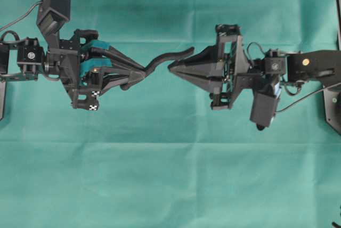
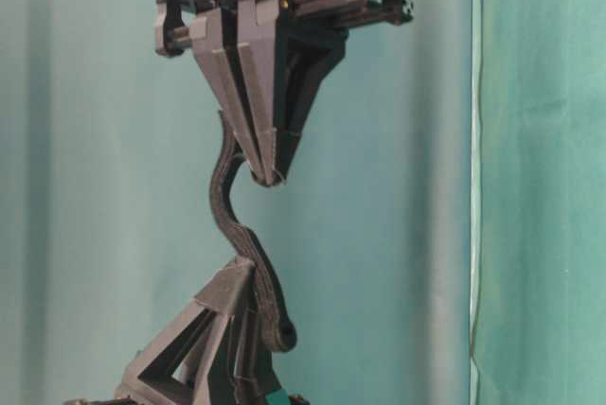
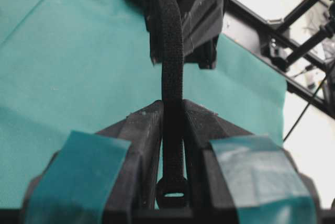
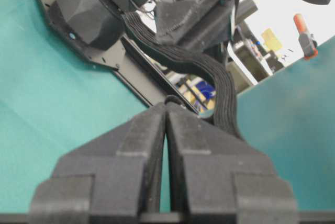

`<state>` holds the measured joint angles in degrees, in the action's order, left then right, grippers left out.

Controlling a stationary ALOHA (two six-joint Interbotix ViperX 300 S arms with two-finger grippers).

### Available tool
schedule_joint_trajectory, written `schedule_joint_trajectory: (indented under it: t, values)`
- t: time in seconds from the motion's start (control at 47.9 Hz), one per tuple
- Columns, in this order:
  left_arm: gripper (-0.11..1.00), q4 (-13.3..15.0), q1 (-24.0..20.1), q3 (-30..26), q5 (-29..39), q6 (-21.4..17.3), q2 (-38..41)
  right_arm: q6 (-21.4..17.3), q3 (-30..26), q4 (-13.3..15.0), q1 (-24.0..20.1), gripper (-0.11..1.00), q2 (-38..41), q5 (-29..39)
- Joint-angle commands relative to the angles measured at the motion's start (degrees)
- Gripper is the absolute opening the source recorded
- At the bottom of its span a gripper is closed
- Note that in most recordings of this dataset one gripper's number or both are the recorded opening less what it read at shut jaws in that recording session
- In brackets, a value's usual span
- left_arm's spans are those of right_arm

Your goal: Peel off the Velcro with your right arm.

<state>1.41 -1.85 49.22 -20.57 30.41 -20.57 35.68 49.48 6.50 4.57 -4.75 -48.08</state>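
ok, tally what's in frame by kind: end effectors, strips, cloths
End effectors: 2, the left end effector with teal pads and the all-black right end effector
Velcro strips: 1, the black Velcro strung between them
Table cloths: 1, the teal cloth
Total: 4

You see a teal-green cloth (image 1: 170, 174) covering the table. The Velcro (image 1: 168, 57) is plain black with a finely woven, ribbed texture. The right gripper (image 1: 171, 66) is all black, its fingers (image 4: 204, 145) a matte dark grey-black. The left gripper (image 1: 143, 72) is black with teal tape (image 3: 84, 171) on its fingers and a small black-and-white checkered tag (image 1: 95, 100) on its body.
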Motion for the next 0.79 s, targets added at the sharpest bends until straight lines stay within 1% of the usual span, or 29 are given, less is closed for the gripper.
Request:
schedule_joint_trajectory:
  t: [0.0,0.563,0.772]
  values:
    - [0.1,0.09,-0.26,-1.05,-0.7,-0.09,-0.35,-0.09,-1.76,0.0,-0.53,-0.1,0.0,-0.62]
    - [0.1,0.09,-0.44,-1.23,-0.97,-0.09,-0.35,-0.09,-4.92,0.0,-1.67,-0.1,3.16,0.62]
    - [0.1,0.09,-0.44,-1.14,-0.97,-0.09,-0.35,-0.09,-6.33,0.0,-2.2,-0.1,4.22,2.99]
